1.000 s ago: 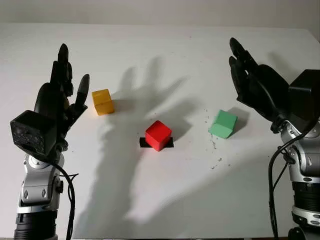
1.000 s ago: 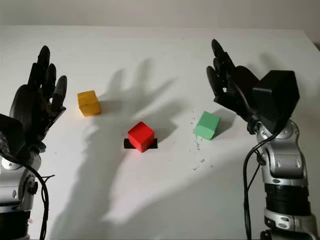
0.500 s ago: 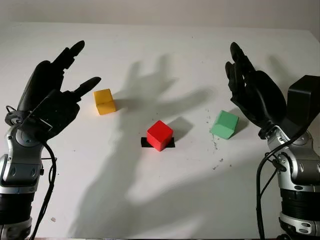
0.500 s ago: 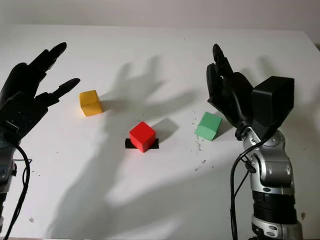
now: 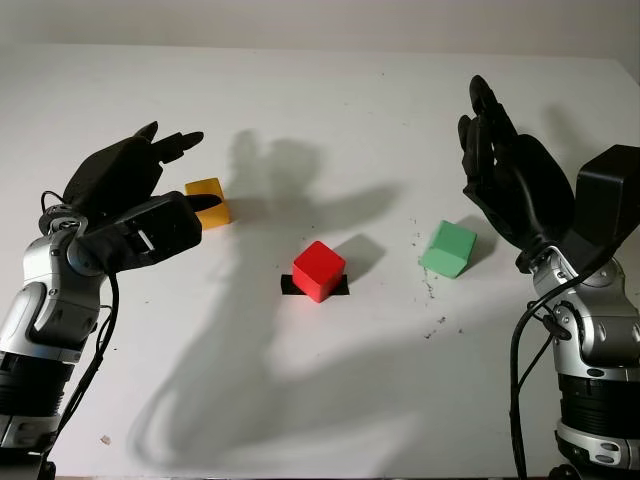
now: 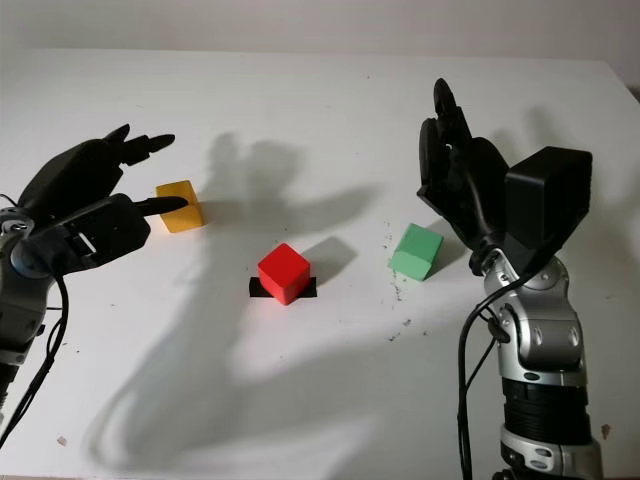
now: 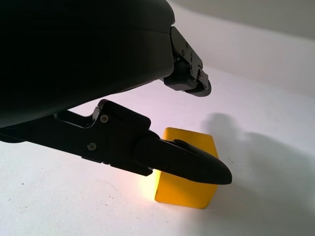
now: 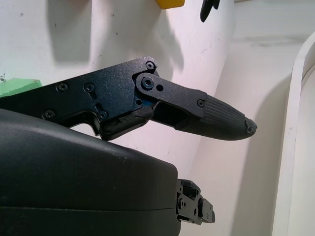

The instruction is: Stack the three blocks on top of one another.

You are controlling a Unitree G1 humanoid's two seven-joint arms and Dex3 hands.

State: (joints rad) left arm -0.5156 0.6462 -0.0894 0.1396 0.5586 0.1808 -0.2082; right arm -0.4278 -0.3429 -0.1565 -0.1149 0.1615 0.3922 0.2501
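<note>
Your left hand (image 5: 135,205) hovered open just beside the yellow block (image 5: 208,202), fingers (image 7: 187,164) spread around it without pinching it. The red block (image 5: 319,270) sat mid-surface on a black patch (image 5: 340,288), and the green block (image 5: 447,248) lay to its right. Your right hand (image 5: 510,185) was raised open near the green block on the white surface (image 5: 330,120).

Three blocks sit apart on the desk (image 5: 320,110): one block (image 5: 318,270) at the frame's centre on a flat patch (image 5: 340,287), another block (image 5: 209,201) to its upper left, a third block (image 5: 447,248) to its right. The left robot hand (image 5: 135,205) hovers at the upper-left block; the right robot hand (image 5: 505,180) is raised at the frame's right, well above and to the right of the third block.
</note>
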